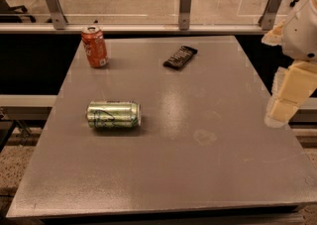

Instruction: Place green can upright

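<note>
The green can (113, 114) lies on its side on the left half of the grey table (198, 169), its long axis running left to right and its silver top facing right. My gripper (283, 104) hangs at the right edge of the view, over the table's right edge, far to the right of the can and holding nothing that I can see. It is well apart from the can.
An orange-red soda can (94, 46) stands upright at the table's back left. A black rectangular packet (180, 57) lies at the back centre. A rail with metal posts (184, 1) runs behind the table.
</note>
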Tool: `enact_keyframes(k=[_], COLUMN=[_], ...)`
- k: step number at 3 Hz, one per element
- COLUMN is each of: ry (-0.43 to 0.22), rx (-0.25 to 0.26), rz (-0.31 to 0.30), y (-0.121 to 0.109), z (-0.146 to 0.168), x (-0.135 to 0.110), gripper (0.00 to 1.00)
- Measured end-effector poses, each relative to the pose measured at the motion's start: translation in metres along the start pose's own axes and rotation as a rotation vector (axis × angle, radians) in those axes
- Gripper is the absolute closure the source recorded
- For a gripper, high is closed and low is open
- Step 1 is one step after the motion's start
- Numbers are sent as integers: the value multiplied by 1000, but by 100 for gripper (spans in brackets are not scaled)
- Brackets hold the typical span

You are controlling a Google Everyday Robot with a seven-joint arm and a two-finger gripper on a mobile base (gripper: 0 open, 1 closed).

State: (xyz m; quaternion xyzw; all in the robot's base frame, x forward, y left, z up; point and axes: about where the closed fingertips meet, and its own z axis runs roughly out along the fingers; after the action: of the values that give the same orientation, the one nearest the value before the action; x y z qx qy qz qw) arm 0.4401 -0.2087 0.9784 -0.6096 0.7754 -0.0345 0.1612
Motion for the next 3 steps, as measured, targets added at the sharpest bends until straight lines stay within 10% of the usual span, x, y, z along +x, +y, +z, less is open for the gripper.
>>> enact_keyframes(k=[3], ry=[-57], rx=[-47], rz=[-133], y=[1], z=[32], x=[-87], gripper=[0])
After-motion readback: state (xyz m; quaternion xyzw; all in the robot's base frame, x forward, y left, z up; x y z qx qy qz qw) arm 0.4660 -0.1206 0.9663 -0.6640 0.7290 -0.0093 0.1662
